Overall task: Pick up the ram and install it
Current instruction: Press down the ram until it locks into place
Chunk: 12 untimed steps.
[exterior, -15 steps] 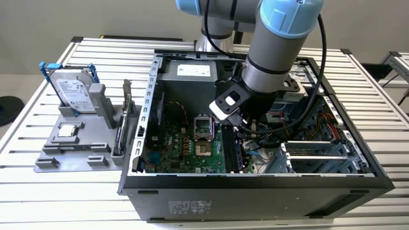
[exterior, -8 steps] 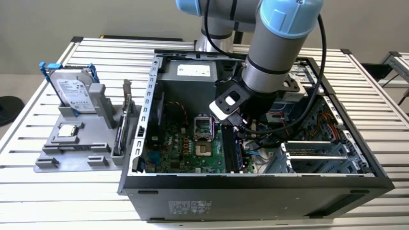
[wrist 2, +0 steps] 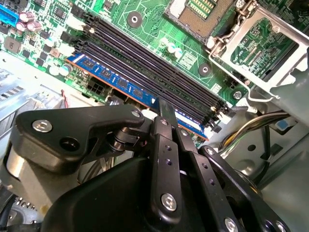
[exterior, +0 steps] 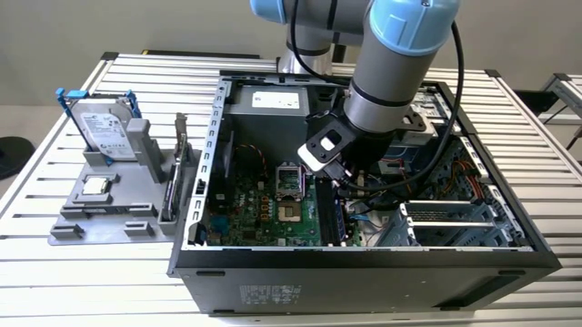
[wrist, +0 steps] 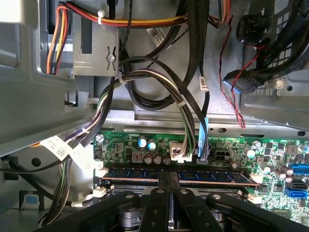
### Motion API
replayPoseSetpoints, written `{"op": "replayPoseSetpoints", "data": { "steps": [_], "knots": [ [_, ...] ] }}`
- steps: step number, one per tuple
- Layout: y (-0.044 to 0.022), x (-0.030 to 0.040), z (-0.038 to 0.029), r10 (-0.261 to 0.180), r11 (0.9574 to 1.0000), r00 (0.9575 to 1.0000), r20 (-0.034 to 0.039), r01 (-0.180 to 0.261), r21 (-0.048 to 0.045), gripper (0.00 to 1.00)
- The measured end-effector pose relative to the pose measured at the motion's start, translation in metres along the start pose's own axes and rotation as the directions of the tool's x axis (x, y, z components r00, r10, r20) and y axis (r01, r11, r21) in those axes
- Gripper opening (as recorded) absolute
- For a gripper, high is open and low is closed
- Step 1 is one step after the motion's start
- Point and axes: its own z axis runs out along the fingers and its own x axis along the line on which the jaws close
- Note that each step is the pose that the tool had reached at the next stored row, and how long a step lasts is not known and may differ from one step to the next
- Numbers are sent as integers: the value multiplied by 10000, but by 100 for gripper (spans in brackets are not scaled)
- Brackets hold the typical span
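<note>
i see the gripper (wrist 2: 163,108) pinched shut on the ram (wrist 2: 116,79), which sits in the outer slot of the green board (wrist 2: 159,29) (inside the open computer case (exterior: 364,262)).

Grey robot arm with pale blue joint caps and a black gripper

The arm (exterior: 391,82) is a thick grey tube; its joints carry rounded pale blue caps, and a second blue-capped joint sits behind it. A black cable (exterior: 452,102) loops down along the arm's side toward the wrist. At the wrist sits a black block with a white-faced camera bracket (exterior: 325,146). The gripper (wrist 2: 164,113) is matte black throughout: broad curved link plates, two long narrow fingers (wrist 2: 164,159) lying close side by side, and silver round-headed screws and pivot pins at each hinge, with small dark holes along the finger bars.
</note>
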Motion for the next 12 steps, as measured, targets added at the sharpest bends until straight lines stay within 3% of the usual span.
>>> {"op": "replayPoseSetpoints", "data": {
  "steps": [12],
  "knots": [
    [0,0,10,0,10000,10000,-1,0,0,0]
  ]
}}
